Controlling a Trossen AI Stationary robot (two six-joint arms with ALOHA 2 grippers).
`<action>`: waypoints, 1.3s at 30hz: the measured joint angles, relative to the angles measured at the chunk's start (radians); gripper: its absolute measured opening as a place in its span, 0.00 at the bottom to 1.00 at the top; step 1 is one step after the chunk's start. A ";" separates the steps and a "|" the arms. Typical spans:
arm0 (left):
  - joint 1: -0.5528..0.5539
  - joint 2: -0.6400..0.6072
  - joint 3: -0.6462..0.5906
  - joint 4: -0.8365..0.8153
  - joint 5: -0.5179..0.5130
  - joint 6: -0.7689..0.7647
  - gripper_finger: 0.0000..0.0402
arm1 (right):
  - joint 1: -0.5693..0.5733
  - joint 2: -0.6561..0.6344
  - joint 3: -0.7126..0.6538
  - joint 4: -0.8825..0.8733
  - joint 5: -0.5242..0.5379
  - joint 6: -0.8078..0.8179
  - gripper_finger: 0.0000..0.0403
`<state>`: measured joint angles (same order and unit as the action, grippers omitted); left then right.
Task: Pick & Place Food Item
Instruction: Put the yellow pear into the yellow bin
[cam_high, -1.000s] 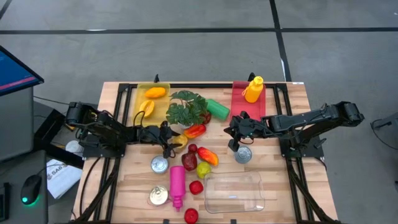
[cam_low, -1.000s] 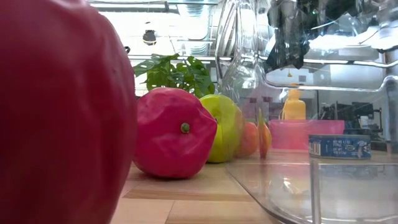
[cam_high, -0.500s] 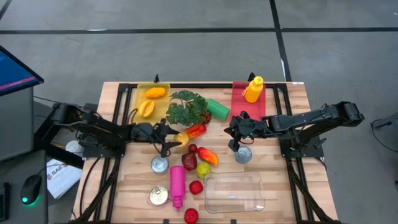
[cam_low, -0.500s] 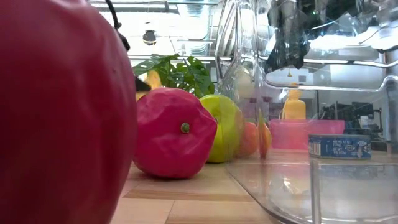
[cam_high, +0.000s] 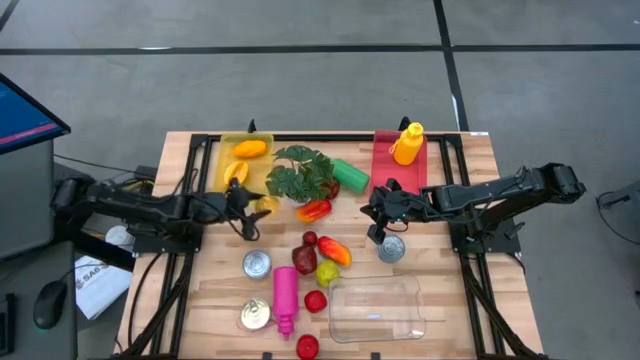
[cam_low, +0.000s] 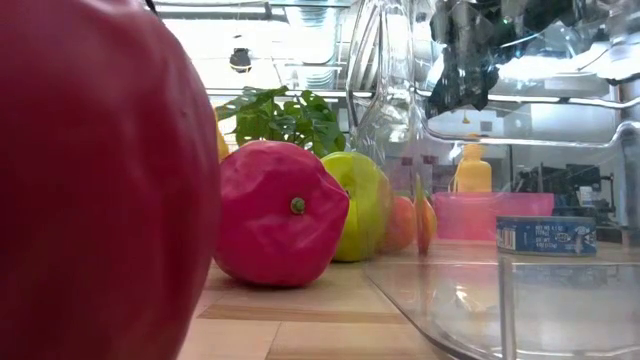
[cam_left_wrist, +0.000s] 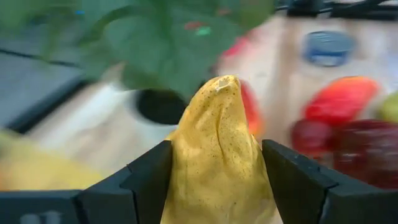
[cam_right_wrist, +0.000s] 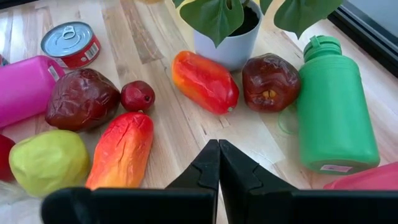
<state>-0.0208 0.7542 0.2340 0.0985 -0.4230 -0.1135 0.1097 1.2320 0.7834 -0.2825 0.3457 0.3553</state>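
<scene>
Between the left gripper's (cam_left_wrist: 214, 186) dark fingers (cam_left_wrist: 146, 180) sits a mottled yellow fruit (cam_left_wrist: 217, 155) — speckled brown, tapering to a blunt tip. Seen from above, that arm lies low and stretched across the table's left side, carrying the fruit (cam_high: 262, 204) just beside the yellow tray (cam_high: 222, 160), near the potted plant (cam_high: 300, 172). The right gripper (cam_right_wrist: 217, 163) — pinched shut, empty — hovers over the table's middle.

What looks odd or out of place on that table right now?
Mostly the pink bottle: it lies on its side among the fruit, while the yellow bottle stands upright in the red tray. The left pincer grips a yellow fruit near the potted plant. Nothing looks spilled or broken.
</scene>
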 joint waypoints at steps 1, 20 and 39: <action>0.000 -0.022 0.000 -0.030 -0.042 0.000 0.56 | 0.000 0.000 0.000 0.000 0.000 0.000 0.00; 0.156 0.041 0.000 -0.049 -0.349 -0.141 0.57 | 0.000 0.000 0.000 0.001 0.000 0.000 0.00; 0.208 0.179 0.000 0.007 -0.347 -0.209 0.67 | -0.001 0.000 0.000 0.001 0.000 0.000 0.00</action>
<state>0.1867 0.9329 0.2340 0.1055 -0.7696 -0.3223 0.1089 1.2317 0.7834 -0.2815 0.3455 0.3557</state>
